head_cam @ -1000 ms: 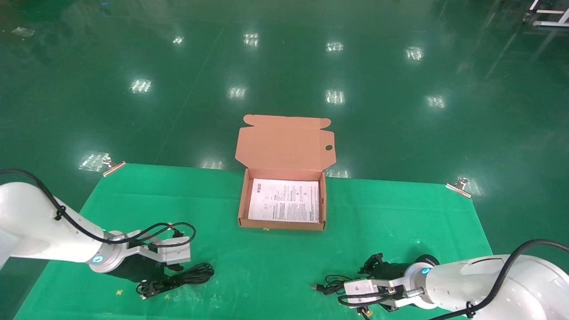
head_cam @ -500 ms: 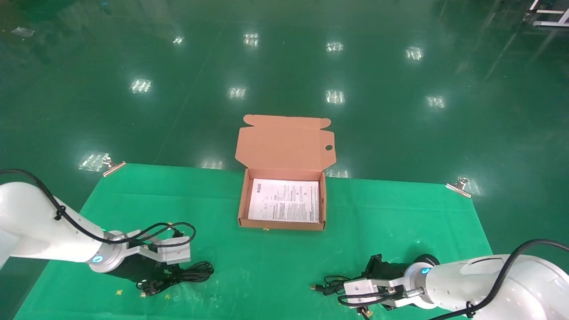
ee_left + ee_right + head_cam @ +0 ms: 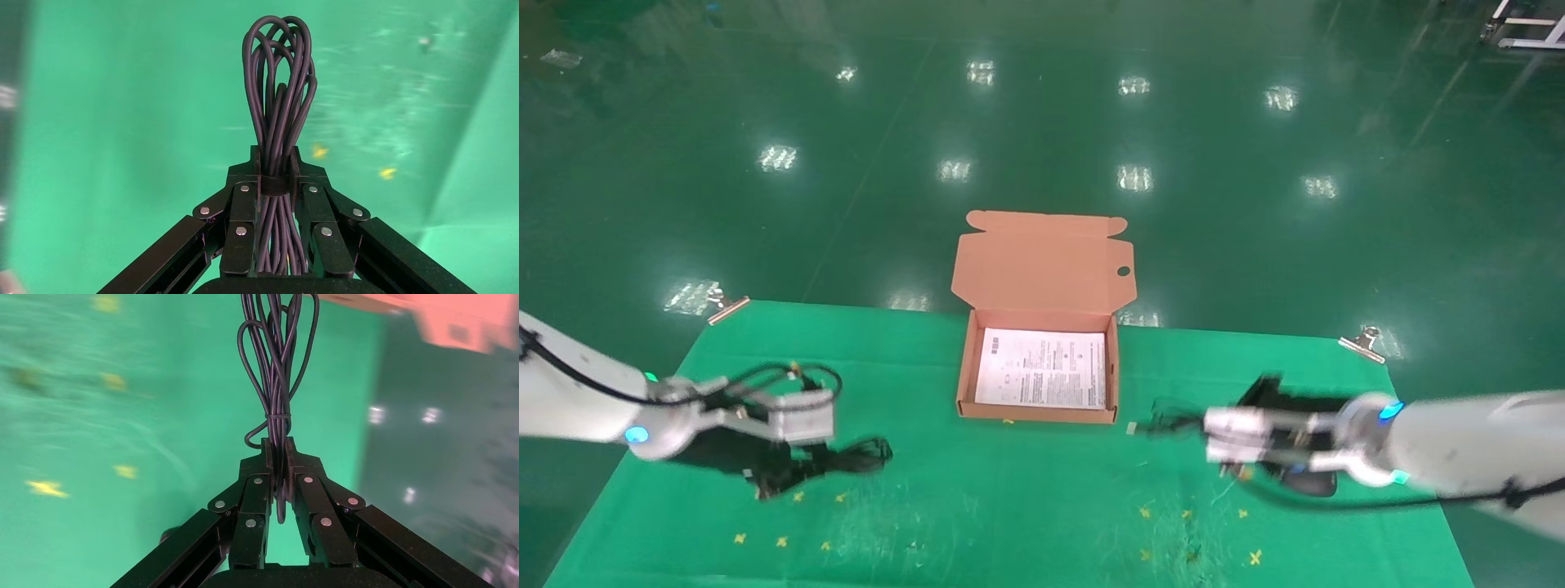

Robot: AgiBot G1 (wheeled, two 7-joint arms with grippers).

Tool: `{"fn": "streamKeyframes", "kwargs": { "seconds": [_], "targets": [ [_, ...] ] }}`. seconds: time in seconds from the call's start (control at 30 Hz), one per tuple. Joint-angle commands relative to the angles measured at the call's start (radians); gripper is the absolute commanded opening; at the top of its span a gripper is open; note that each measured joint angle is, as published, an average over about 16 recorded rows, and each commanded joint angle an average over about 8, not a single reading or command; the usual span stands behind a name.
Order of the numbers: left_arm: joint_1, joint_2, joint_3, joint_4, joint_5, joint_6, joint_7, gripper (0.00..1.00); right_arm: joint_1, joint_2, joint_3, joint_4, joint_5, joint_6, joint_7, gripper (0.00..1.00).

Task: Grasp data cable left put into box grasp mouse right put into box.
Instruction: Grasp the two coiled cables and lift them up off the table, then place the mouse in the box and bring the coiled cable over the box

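Note:
My left gripper (image 3: 809, 464) is shut on the data cable (image 3: 850, 457), a black bundle of loops, and holds it just above the green cloth at the left. In the left wrist view the jaws (image 3: 273, 159) clamp the bundle (image 3: 278, 79) at its tie. My right gripper (image 3: 1201, 425) is shut on the mouse's bundled cord (image 3: 1164, 425), right of the box; the wrist view shows the cord (image 3: 275, 349) pinched in the gripper (image 3: 276, 447). A dark oval under the right wrist (image 3: 1310, 484) looks like the mouse. The salmon box (image 3: 1042, 412) lies open, with a white sheet (image 3: 1042, 367) inside.
The box lid (image 3: 1042, 269) stands up at the back, past the table's far edge. Metal clips (image 3: 727, 306) (image 3: 1365, 341) hold the green cloth (image 3: 1009, 506) at its far corners. Small yellow marks dot the cloth near the front. Glossy green floor lies beyond.
Both arms have risen from the front of the table. The left lifted the data cable a little; the right swung up and toward the box with the mouse cord.

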Motion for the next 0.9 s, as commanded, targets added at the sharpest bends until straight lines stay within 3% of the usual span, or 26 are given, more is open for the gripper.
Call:
{"fn": "streamKeyframes", "kwargs": {
  "seconds": [0.03,0.27,0.5,0.9],
  "targets": [
    [-0.007,-0.022,-0.003,-0.045,0.001,0.007,-0.011,0.00,0.018,0.017,0.017,0.009,0.005,0.004,0.010,0.00],
    [-0.036,-0.081,-0.016,-0.235,0.028,-0.007,-0.091,0.00,0.105,0.015,0.066,0.031,0.012,0.026,0.039,0.00],
    [-0.072,-0.090,-0.029,-0.398,0.080,-0.061,-0.172,0.00,0.197,-0.057,0.097,0.033,0.041,0.057,0.045,0.00],
    [-0.175,0.020,-0.031,-0.360,0.174,-0.199,-0.145,0.00,0.314,-0.253,0.112,-0.113,0.060,0.169,0.015,0.00]
  ]
}}
